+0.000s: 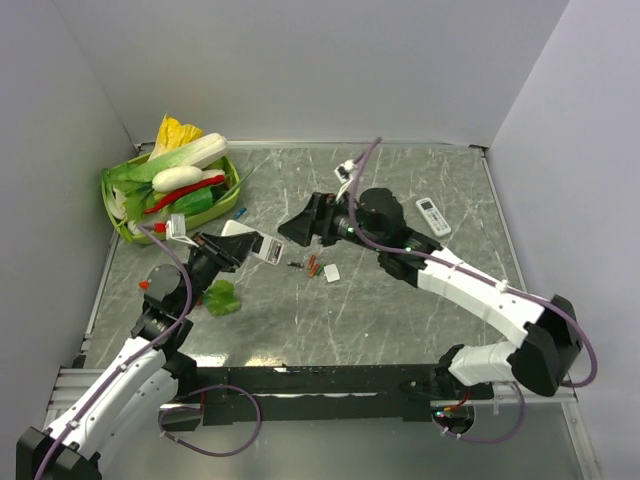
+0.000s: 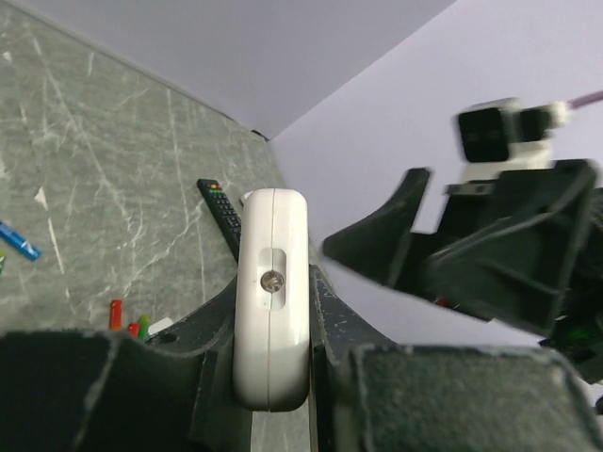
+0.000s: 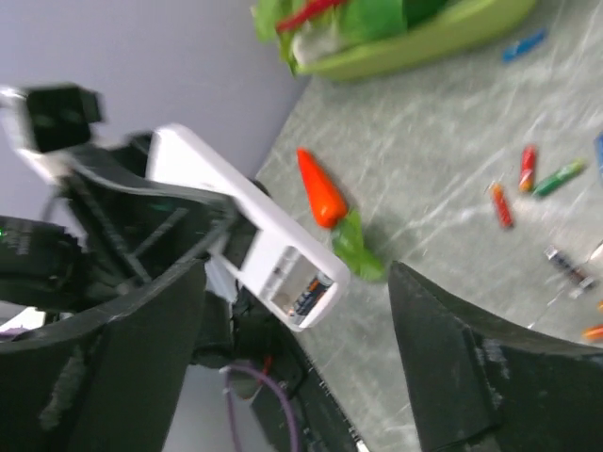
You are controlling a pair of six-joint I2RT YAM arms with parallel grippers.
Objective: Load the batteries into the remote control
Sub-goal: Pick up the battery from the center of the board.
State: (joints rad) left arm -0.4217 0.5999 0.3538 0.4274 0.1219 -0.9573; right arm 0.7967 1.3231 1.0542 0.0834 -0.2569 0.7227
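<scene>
The left gripper (image 2: 271,377) is pressed tight on the small white rectangular remote control (image 2: 271,301), one finger on each long face. It holds the remote control clear of the grey marbled table (image 1: 400,320), left of the table's middle. In the right wrist view the remote control (image 3: 247,221) shows its white back, with the battery bay at the free end uncovered. Something dark with an orange patch sits in the bay, too blurred to name.

The right gripper (image 3: 294,278) has its two black fingers spread wide. The free end of the remote control lies just beyond their tips, touching neither.

The thin cylindrical batteries (image 3: 499,205) in red, green and orange lie loose on the table beyond the grippers, and a blue one lies apart near the lime-green plastic basket (image 3: 452,33) of toy vegetables. A small white flat piece (image 1: 331,272) lies just beside the loose batteries. An orange toy carrot (image 3: 320,193) with green leaves lies near the left arm. A long black remote (image 2: 220,207) and an all-white remote with grey buttons (image 1: 433,216) lie on the table.
</scene>
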